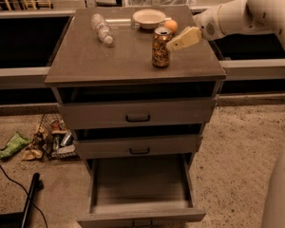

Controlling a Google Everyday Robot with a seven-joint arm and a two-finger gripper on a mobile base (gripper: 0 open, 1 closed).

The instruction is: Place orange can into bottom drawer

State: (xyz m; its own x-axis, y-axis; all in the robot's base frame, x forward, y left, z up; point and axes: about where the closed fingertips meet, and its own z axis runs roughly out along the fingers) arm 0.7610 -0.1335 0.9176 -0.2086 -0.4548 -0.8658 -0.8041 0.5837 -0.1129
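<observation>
Orange can (160, 48): upright on the cabinet top (109, 56), silver lid up, mottled brown and cream print facing forward. Not in the bottom drawer.

Gripper (175, 42): just right of the can, level with its upper rim, tip pointing left toward it. No gap showing there, though hard to be sure of contact. Released or clenched: cannot tell. Nothing visibly held.

White arm (237, 15): reaching in from the right of the can, above the tabletop.

Round orange (171, 25): close behind the can, slightly right, partly hidden by it.

Bowl (149, 18): behind the can, a little left, pale and shallow.

Plastic bottle (102, 28): lying on its side, left of the can and further back.

Two shallower drawers (137, 114): below the can, each with a dark handle.

Bottom drawer (140, 216): lowest, far below the can, pulled well out, bare floor showing inside.

Litter (42, 141) and a black cable (0, 165): on the ground, down and left of the can.
</observation>
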